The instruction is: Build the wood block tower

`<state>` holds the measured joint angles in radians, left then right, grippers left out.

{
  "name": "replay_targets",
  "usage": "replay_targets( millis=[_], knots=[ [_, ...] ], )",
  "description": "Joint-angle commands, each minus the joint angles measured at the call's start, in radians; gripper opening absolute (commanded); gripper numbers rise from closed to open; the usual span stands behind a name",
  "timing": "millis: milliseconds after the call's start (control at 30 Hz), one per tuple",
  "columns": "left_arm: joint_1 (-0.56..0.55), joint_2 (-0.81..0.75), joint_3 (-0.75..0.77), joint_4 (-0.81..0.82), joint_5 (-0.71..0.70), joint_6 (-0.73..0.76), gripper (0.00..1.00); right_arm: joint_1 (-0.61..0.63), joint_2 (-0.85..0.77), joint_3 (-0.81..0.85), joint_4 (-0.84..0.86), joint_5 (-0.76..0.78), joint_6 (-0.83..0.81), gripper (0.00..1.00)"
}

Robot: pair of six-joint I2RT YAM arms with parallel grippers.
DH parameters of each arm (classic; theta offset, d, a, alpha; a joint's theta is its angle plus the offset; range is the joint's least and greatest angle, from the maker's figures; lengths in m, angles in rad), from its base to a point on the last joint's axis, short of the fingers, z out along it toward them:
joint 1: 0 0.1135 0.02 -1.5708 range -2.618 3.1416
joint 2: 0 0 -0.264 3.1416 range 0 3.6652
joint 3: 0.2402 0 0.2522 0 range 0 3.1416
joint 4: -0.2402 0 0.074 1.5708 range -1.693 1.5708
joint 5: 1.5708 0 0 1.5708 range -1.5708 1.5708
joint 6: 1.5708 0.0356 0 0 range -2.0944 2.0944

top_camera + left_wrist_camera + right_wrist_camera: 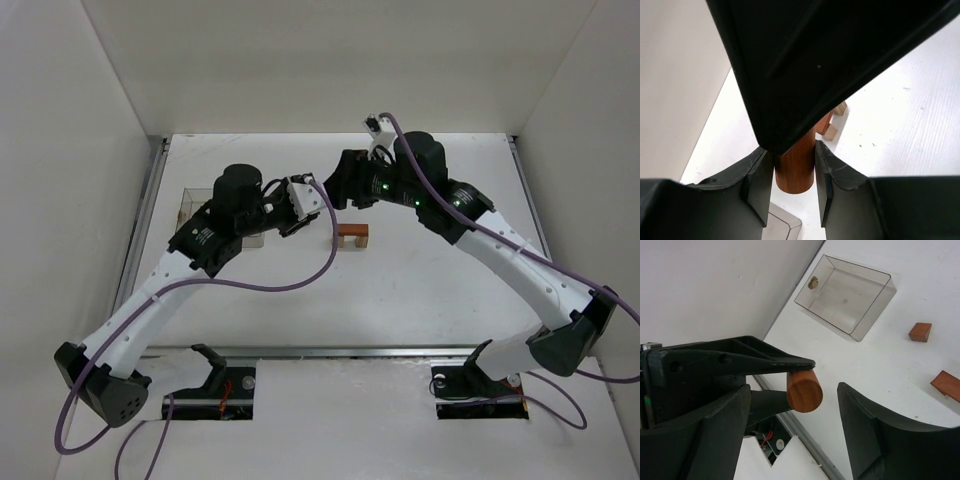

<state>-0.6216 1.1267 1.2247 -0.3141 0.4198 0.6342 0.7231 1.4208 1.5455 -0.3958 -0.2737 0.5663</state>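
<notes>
Seen from above, your two arms reach in over the white table (420, 290) and meet near its middle, the grippers almost nose to nose. Your left gripper (300, 205) is clamped on a reddish-brown cylinder (795, 167), its two fingers (757, 185) pressed against the cylinder's sides, with one end showing between them in the left wrist view. Your right gripper (794, 389) stands wide around the same cylinder. In the right wrist view the cylinder's round end sits between the right fingers (880, 430), with a clear gap on each side. In the left wrist view a large black part of the right gripper covers the cylinder's upper length, and you cannot tell from there whether it touches the wood. On the table just beside the grippers, towards the arm bases, stands a small assembly (352, 237): a reddish-brown bar lying across lighter tan wood. It is too small to make out how the pieces join. The right wrist view also shows a reddish-brown cube (920, 332) alone on the table and a flat reddish-brown piece (947, 385) cut off by the frame edge, the two apart from each other. A clear plastic box (875, 305) lies on the table beyond them, near the side wall, with one small tan piece (813, 282) in its far corner. In the overhead view the left arm partly covers that box.
</notes>
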Motion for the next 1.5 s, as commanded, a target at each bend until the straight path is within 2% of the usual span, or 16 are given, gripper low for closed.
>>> replay_targets(
  millis=[0, 233, 433, 500, 533, 633, 667, 733, 800, 833, 867, 900, 933, 1033, 1233, 1467],
  knots=[
    [-0.004, -0.041, -0.001, 0.064, 0.013, -0.002, 0.0, 0.018, -0.011, 0.001, -0.012, 0.06, 0.015, 0.75],
    [-0.004, -0.05, -0.001, 0.064, 0.022, -0.011, 0.0, 0.045, -0.002, -0.022, 0.026, 0.027, 0.015, 0.71],
    [-0.004, -0.05, -0.001, 0.076, 0.022, -0.021, 0.0, 0.055, -0.002, -0.022, 0.054, 0.018, 0.015, 0.55],
    [-0.004, -0.059, -0.001, 0.076, 0.022, -0.021, 0.0, 0.055, -0.002, -0.022, 0.054, 0.018, 0.015, 0.4],
    [-0.004, -0.059, -0.001, 0.076, 0.022, -0.021, 0.0, 0.055, -0.002, -0.022, 0.054, 0.018, 0.015, 0.39],
    [-0.004, -0.059, -0.001, 0.076, 0.022, -0.021, 0.0, 0.064, -0.002, -0.022, 0.074, 0.008, 0.015, 0.27],
    [-0.004, -0.059, -0.011, 0.076, 0.022, -0.021, 0.0, 0.064, -0.002, -0.022, 0.074, 0.008, 0.015, 0.19],
    [-0.004, -0.068, -0.02, 0.076, 0.022, -0.021, 0.02, 0.064, -0.002, -0.013, 0.074, 0.008, 0.015, 0.08],
    [-0.004, -0.068, -0.031, 0.09, 0.022, -0.03, 0.15, 0.064, -0.002, -0.013, 0.074, 0.008, 0.015, 0.0],
    [-0.004, -0.079, -0.048, 0.099, 0.031, -0.043, 0.28, 0.064, -0.002, -0.013, 0.074, 0.019, 0.015, 0.0],
    [-0.004, -0.079, -0.057, 0.118, 0.022, -0.057, 0.59, 0.073, -0.002, -0.004, 0.065, 0.028, 0.015, 0.0],
    [-0.004, -0.09, -0.057, 0.118, 0.022, -0.08, 0.76, 0.073, -0.002, -0.004, 0.046, 0.04, 0.015, 0.0],
    [-0.004, -0.09, -0.083, 0.127, -0.002, -0.093, 1.0, 0.073, -0.002, -0.004, 0.032, 0.059, 0.015, 0.0],
    [-0.004, -0.122, -0.125, 0.154, -0.068, -0.161, 1.0, 0.073, 0.007, 0.042, -0.076, 0.181, 0.015, 0.0],
    [-0.004, -0.281, -0.393, 0.265, -0.283, -0.356, 1.0, 0.073, 0.168, 0.221, -0.412, 0.575, -0.014, 0.0],
    [0.006, -0.39, -0.573, 0.365, -0.452, -0.471, 1.0, 0.082, 0.42, 0.45, -0.733, 0.731, -0.011, 0.0]
  ],
)
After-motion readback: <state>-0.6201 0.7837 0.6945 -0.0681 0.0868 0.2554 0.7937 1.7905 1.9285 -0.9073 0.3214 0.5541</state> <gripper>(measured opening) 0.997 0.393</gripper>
